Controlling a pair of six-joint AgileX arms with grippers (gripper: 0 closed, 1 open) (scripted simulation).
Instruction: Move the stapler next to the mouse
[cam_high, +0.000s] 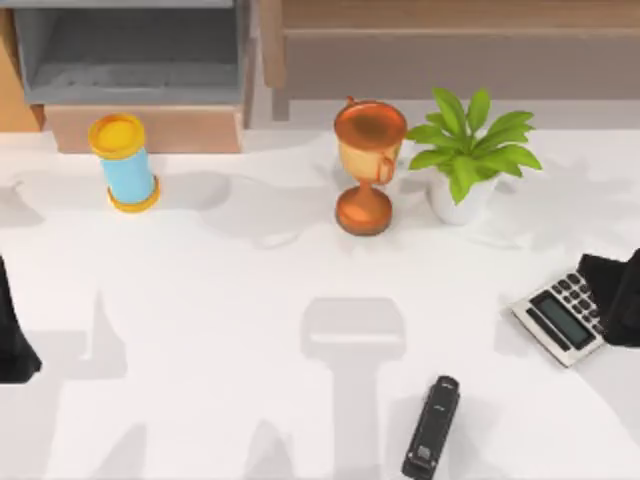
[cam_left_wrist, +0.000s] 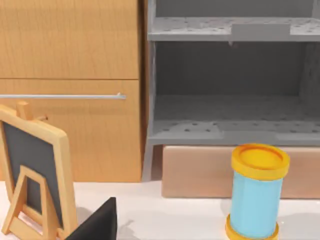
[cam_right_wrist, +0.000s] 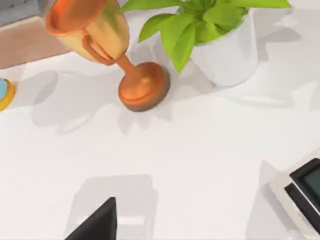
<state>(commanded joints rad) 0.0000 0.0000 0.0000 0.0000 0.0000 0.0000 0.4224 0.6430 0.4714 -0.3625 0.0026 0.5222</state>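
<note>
Near table's front edge, stapler (cam_high: 431, 428) (untouched), easel chalkboard (cam_left_wrist: 35, 172) beside left wrist

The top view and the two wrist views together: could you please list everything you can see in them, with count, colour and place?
stapler: one, black, near edge of the table, right of centre
calculator: one, grey with dark keys, right side of the table
trophy cup: one, copper and gold, back centre
potted plant: one, green leaves in a white pot, just right of the trophy cup
canister: one, light blue with yellow lid and base, back left
small chalkboard: one, wooden frame, dark board, on the table in the left wrist view
shelf unit: one, grey, behind the canister
wooden cabinet: one, beside the shelf unit
table: one, white
left arm: dark, at the left edge
right arm: dark, at the right edge by the calculator
</note>
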